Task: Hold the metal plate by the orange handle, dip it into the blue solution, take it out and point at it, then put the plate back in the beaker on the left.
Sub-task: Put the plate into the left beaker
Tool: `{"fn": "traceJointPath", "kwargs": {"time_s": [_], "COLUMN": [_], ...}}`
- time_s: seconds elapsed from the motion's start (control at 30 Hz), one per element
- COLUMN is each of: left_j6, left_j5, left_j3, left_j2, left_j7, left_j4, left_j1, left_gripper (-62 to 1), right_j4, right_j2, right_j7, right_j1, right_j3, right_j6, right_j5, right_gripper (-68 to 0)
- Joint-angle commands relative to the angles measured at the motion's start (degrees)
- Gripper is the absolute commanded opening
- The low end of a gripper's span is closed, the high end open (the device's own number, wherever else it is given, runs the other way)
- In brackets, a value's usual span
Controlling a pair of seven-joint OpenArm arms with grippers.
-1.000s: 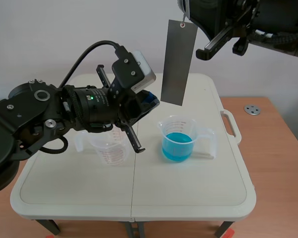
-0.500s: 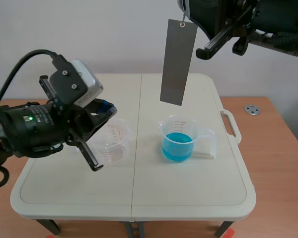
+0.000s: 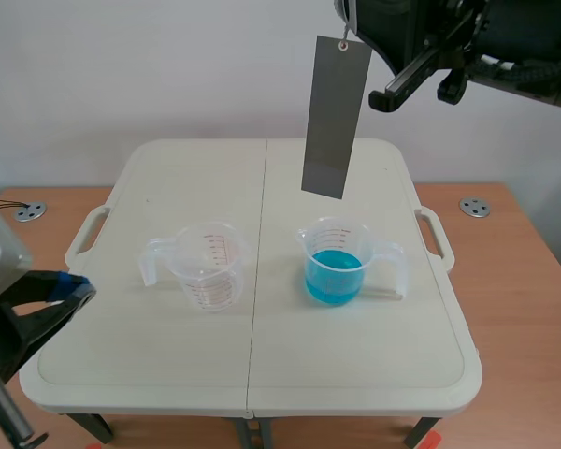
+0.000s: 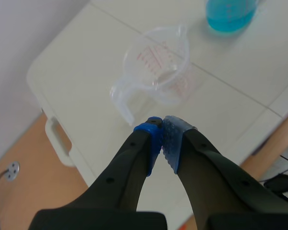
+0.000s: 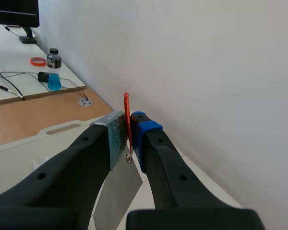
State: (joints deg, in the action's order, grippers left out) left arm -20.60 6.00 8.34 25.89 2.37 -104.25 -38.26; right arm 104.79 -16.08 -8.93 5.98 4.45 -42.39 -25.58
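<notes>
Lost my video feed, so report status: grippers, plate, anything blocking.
Right gripper shut on orange handle, metal plate hanging high, out of blue solution. Left gripper shut, empty, low, short of left beaker. Nothing between plate and beakers.

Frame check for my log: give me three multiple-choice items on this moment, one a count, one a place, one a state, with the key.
1. How many beakers stand on the table?
A. One
B. Two
C. Three

2. Where is the plate?
A. Lying on the table
B. Standing in a beaker
C. Hanging in the air

3. How do the left jaws stand?
A. Shut on nothing
B. Wide open
C. Shut on the plate

Key:
1 B: there is an empty beaker and a blue beaker, no third.
2 C: in the scene view the plate's lower edge is clear of both rims and out of the liquid.
3 A: in the left wrist view the pads meet with nothing between them.
</notes>
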Motion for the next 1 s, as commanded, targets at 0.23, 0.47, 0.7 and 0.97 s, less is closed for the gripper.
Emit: {"fn": "traceJointPath", "kwargs": {"time_s": [0.23,0.47,0.7,0.97], "left_j6": [0.33,0.33,-0.11,-2.73], "left_j5": [-0.39,-0.35,0.37,0.74], "left_j3": [6.73,7.13,7.10,6.36], "left_j2": [0.02,0.02,0.02,-0.15], "left_j7": [5.51,8.79,8.63,8.31], "left_j4": [-0.61,-0.61,0.22,1.79], "left_j1": [-15.45,-24.28,-26.16,-24.72], "left_gripper": [-58.4,-58.4,-58.4,-58.4], "right_j4": [0.92,0.92,0.92,0.92], "right_j2": [-0.90,-0.87,-0.76,-0.46], "right_j7": [1.11,1.09,1.07,-0.02], "right_j1": [0.85,1.05,2.89,6.03], "right_j3": [-0.70,-0.68,-0.55,2.62], "right_j6": [0.31,0.31,0.33,0.94], "right_j5": [-1.07,-2.10,-2.12,-2.12], "right_gripper": [-66.2,-66.2,-66.2,-66.2]}}
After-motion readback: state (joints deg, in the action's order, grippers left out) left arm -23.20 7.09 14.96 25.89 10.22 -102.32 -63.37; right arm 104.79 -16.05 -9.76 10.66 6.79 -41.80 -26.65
